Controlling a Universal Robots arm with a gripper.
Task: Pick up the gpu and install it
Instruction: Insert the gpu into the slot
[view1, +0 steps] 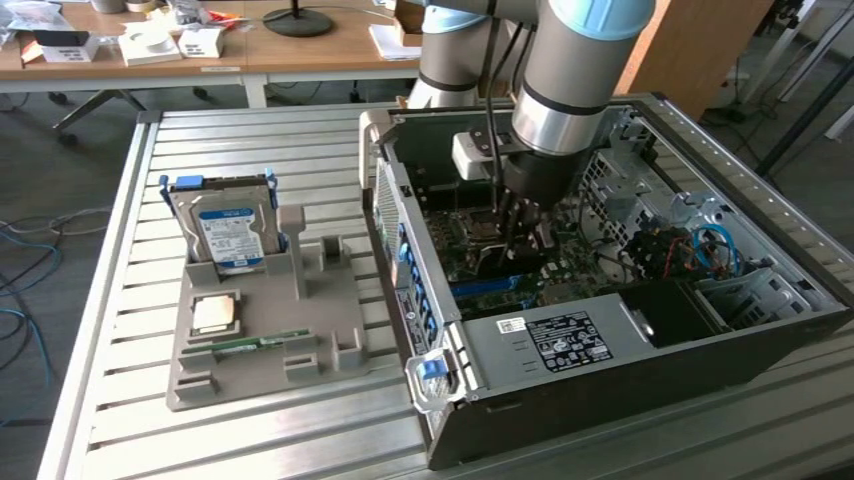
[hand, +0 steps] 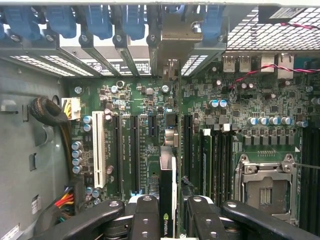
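End effector (hand: 170, 212) is pinching the gpu (hand: 166, 180) edge-on inside the PC case (view1: 574, 345), just over the motherboard (hand: 260, 100) slots. Card is likely light, stiff and fragile; best held by its top edge.

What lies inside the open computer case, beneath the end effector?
Visible: the green motherboard, a white expansion slot, the empty processor socket, and the gpu edge-on, gripped by the end effector. Whatever lies directly beneath the gpu is covered.
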